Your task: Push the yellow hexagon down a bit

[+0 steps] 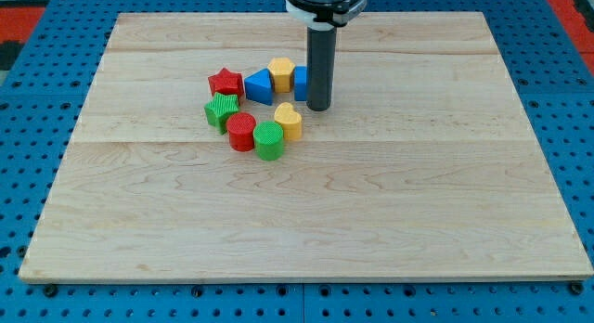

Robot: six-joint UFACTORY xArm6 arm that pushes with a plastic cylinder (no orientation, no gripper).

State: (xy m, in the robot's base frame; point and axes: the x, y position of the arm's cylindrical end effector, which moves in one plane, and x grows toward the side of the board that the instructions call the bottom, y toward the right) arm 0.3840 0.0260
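Note:
The yellow hexagon sits on the wooden board in the upper middle, between a blue triangle on its left and a blue block on its right. My tip rests on the board just right of the blue block, which it partly hides. The tip is right of and slightly below the yellow hexagon, not touching it. A yellow heart lies below the hexagon, left of and below the tip.
A red star is left of the blue triangle. A green star, a red cylinder and a green cylinder curve along the cluster's lower left. Blue pegboard surrounds the board.

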